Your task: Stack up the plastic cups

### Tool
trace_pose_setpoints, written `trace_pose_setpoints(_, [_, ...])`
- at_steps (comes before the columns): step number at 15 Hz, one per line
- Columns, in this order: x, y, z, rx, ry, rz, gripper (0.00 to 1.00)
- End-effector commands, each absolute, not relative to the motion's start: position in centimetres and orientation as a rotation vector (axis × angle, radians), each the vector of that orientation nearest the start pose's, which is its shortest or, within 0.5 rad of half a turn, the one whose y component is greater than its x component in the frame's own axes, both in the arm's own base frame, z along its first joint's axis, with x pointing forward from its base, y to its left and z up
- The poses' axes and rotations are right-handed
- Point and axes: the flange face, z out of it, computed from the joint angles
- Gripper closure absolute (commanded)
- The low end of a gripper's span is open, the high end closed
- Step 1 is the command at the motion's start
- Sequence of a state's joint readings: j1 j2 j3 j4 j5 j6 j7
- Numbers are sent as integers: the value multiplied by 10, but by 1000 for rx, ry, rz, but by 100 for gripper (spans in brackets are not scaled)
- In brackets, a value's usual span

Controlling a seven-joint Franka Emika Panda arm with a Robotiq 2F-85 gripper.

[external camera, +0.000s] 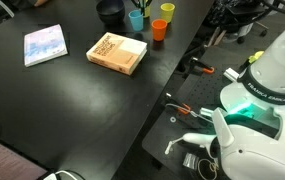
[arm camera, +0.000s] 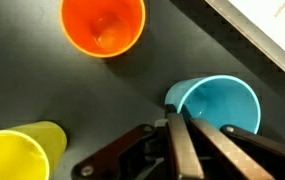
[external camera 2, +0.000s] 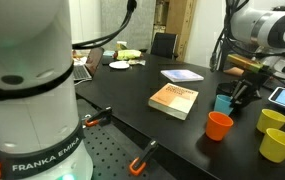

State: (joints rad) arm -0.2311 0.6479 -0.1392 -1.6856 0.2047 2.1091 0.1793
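Gripper (arm camera: 177, 128): the fingers are drawn together with no gap I can see. In the wrist view their tips meet at the near rim of the blue cup (arm camera: 217, 105). I cannot tell whether the cup's wall is pinched between them. In an exterior view the gripper (external camera 2: 244, 94) hangs just above and beside that same cup.

Blue cup: upright and empty, mouth up, on the dark table (arm camera: 42, 90). I count it the closest of the four cups to the book.

Orange cup (arm camera: 103, 25): upright and empty, standing apart from the blue cup. In an exterior view (external camera 2: 219, 125) it sits nearer the table edge.

Yellow cups: two, both upright, seen in an exterior view (external camera 2: 273, 119) (external camera 2: 279, 145). They stand close together, and I cannot tell whether they touch. The wrist view catches one yellow cup (arm camera: 17, 155), cut off at the frame corner.

Stacking: all four cups stand singly, none inside another.

Book (external camera 2: 174, 100): tan-orange cover, lying flat near the blue cup. One corner of it shows in the wrist view.

Booklet (external camera 2: 182, 75): blue-white, lying flat beyond the book.

Bowl (external camera: 109, 12): dark and round, just beside the blue cup.

Robot base (external camera 2: 32, 110): white, filling the near side of an exterior view.
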Motion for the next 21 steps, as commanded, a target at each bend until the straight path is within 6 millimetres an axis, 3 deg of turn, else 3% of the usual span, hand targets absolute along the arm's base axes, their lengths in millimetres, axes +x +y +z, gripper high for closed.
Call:
trace_pose_setpoints(1, [622, -243, 254, -2853, 1028, 282, 99])
trace_pose_setpoints(4, [624, -266, 283, -2842, 1091, 233, 99])
trace_pose_setpoints(7, [622, -294, 298, -2827, 1175, 215, 99])
trace_pose_setpoints(14, [621, -337, 306, -2781, 1319, 159, 99])
trace_pose_setpoints(21, [636, -355, 299, -2767, 1354, 132, 99])
